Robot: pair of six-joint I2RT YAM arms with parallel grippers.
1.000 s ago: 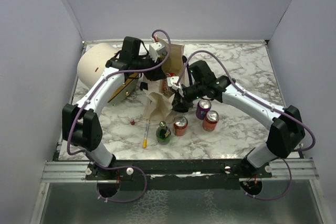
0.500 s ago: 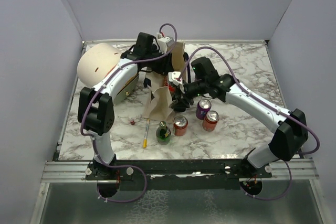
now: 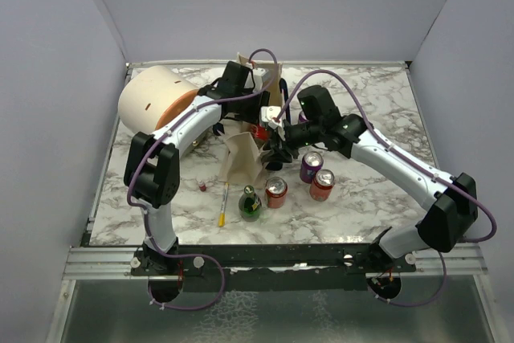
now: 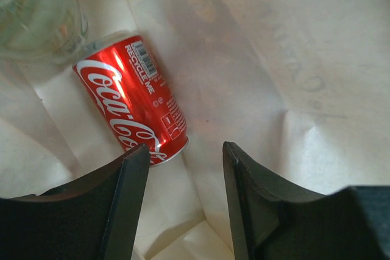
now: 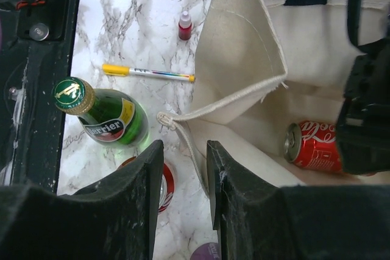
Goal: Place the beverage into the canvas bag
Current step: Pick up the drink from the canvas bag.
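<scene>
if lifting the red aluminium cola can [image 4: 131, 105] lying inside the cream canvas bag [image 5: 244, 47], pinch across its likely light, slick, dentable barrel; left tool [image 4: 184, 150] spread empty above, right tool [image 5: 184, 147] parted at the bag's rim.

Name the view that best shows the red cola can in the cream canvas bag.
Left wrist: the red cola can lies nearly whole, label readable. Right wrist shows its top end; top external, a red glimpse.

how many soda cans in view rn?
5. A Coca-Cola can lies inside the canvas bag; a red can, two purple cans and an orange-red can stand on the table beside it. The bag may hide more.
</scene>
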